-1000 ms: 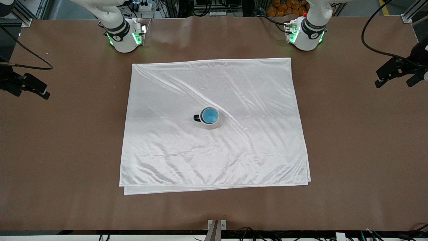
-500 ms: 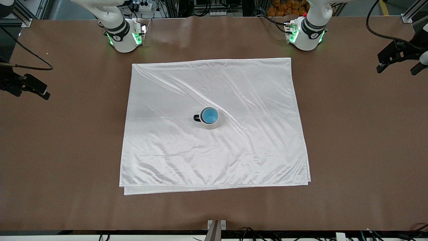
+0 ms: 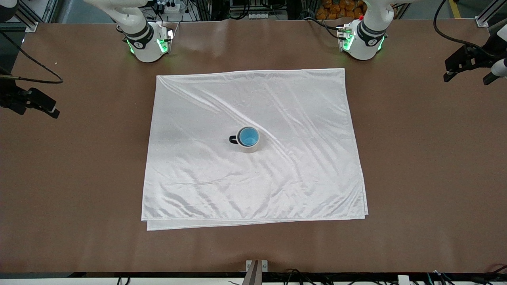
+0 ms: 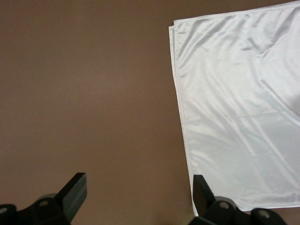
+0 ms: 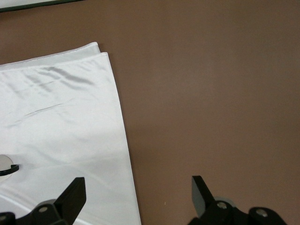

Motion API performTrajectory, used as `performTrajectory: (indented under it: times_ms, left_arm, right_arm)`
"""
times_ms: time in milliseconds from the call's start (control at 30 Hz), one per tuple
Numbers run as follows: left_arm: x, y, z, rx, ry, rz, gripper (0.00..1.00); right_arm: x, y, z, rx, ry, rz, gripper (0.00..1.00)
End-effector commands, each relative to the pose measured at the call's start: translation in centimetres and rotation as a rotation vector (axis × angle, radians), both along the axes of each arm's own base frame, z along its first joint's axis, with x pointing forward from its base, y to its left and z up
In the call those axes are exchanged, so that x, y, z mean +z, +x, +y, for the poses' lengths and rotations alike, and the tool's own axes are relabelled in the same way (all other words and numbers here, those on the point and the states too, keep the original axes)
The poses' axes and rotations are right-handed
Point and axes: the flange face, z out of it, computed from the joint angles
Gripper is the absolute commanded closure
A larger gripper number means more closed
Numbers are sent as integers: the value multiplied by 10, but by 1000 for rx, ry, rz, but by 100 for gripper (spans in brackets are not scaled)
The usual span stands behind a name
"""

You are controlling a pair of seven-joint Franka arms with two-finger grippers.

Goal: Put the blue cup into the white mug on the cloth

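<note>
The white cloth [image 3: 253, 174] lies spread in the middle of the table. The white mug [image 3: 248, 147] with its black handle stands upright near the cloth's middle. The light-blue cup [image 3: 248, 137] sits inside it, upright. My left gripper [image 3: 469, 76] is open and empty, up over the bare table at the left arm's end. Its wrist view shows open fingers [image 4: 75, 190] over bare table beside a cloth edge [image 4: 234, 108]. My right gripper [image 3: 39, 105] is open and empty over the table's edge at the right arm's end. Its wrist view [image 5: 138, 187] shows the cloth [image 5: 61, 122] and a sliver of the mug [image 5: 3, 161].
The brown table [image 3: 416, 158] is bare around the cloth. The arm bases [image 3: 146, 43] stand along the edge farthest from the front camera. A small metal bracket [image 3: 256, 266] sits at the nearest edge.
My left gripper has drawn away from the cloth toward the table's corner at the left arm's end. The cup, mug, cloth and right gripper have not moved.
</note>
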Motion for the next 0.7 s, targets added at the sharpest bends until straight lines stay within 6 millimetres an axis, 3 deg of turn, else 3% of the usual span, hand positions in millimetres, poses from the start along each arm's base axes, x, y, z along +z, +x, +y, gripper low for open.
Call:
performTrajectory:
  times_ms: [0,667]
  left_arm:
    - [2,-8,3,-19,13,27,0]
    - [-3,-9,3,-39,8,55,0]
  right_arm:
    - [5,5,2,-8,0,-3,0]
    - [2,6,-5,-18,0,0,0]
